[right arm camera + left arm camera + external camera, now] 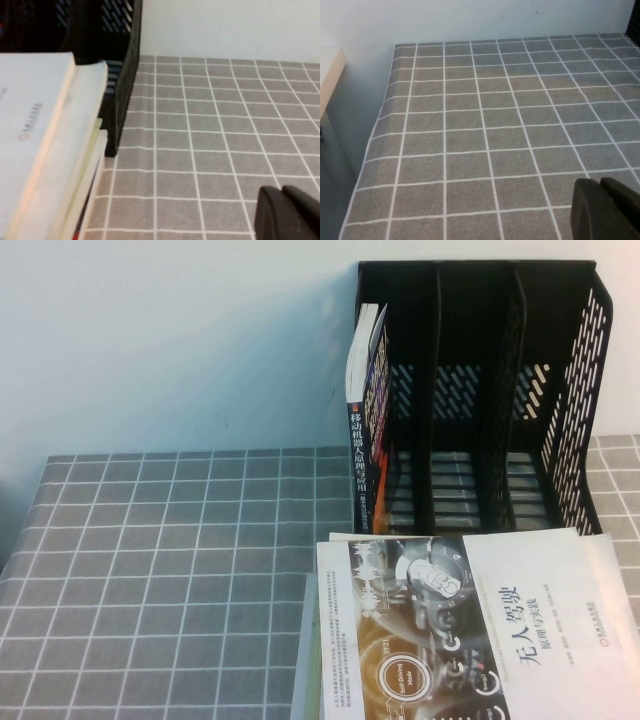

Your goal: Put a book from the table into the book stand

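The dark navy book (368, 420) stands upright in the leftmost compartment of the black book stand (480, 390) at the back of the table (160, 570). Neither arm shows in the high view. In the left wrist view my left gripper (601, 192) is shut and empty above bare grid cloth near the table's left edge. In the right wrist view my right gripper (282, 196) is shut and empty above the cloth, to the right of the stand's side (125, 75).
A stack of books topped by the white-and-grey book (470, 625) lies in front of the stand; its edges show in the right wrist view (55, 150). A white wall stands behind. A pale wooden surface (330, 75) lies beyond the table's left edge.
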Robot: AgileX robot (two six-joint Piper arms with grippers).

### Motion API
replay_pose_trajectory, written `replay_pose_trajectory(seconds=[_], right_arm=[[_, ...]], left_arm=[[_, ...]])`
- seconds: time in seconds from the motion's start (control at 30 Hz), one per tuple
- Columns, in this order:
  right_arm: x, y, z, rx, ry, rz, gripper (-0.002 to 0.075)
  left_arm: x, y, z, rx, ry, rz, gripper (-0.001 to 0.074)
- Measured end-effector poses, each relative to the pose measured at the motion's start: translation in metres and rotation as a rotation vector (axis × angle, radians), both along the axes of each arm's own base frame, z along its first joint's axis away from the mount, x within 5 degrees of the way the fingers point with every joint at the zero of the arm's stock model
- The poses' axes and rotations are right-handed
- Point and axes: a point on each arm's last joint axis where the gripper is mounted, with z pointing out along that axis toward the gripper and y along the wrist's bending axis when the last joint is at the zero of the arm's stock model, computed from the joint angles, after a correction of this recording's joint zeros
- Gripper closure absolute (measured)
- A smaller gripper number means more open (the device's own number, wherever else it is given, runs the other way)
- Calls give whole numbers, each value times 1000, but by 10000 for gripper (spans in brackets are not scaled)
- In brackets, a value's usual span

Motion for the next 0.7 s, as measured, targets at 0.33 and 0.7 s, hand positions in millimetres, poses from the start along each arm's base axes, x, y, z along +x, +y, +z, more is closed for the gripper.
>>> replay_pose_trajectory(seconds=[0.33,0.7], right_arm=[[8,-3,-35,-19,-7,-27,729],[8,-1,-36,-100,12,37,729]], left_arm=[[0,0,0,0,1,0,738],[0,0,0,0,1,0,738]])
